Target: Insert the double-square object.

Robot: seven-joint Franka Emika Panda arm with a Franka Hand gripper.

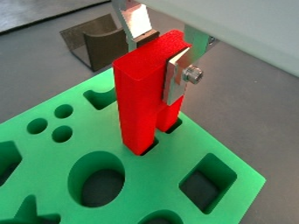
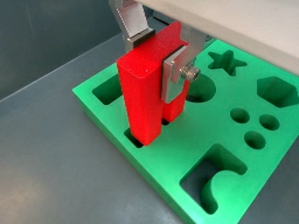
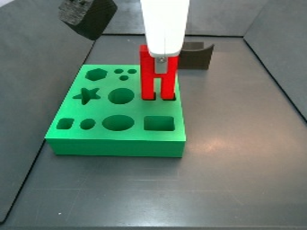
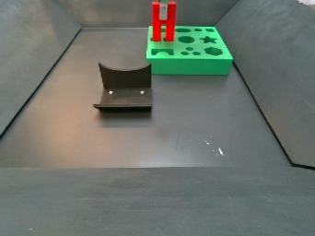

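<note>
The double-square object point(image 1: 142, 96) is a bright red tall block held upright over the green board point(image 1: 70, 114). Its two legs are just above the paired square holes near the board's edge. My gripper point(image 1: 158, 48) is shut on its upper part, one silver finger point(image 1: 179, 77) flat on a side face and the other on the opposite side. Both wrist views show this grasp; the gripper point(image 2: 156, 45) holds the block point(image 2: 142, 92) over the board point(image 2: 251, 144). In a side view the block point(image 3: 159, 76) hangs under the gripper point(image 3: 159, 56). It also shows in a side view point(image 4: 163, 20).
The board point(image 3: 114, 142) has star, round, hexagon and square holes. The dark grey fixture point(image 3: 196, 56) with a curved notch stands behind the board, and shows mid-floor in a side view point(image 4: 123, 88). Dark walls enclose the grey floor point(image 4: 185, 138). A dark object point(image 3: 90, 16) hangs at one corner.
</note>
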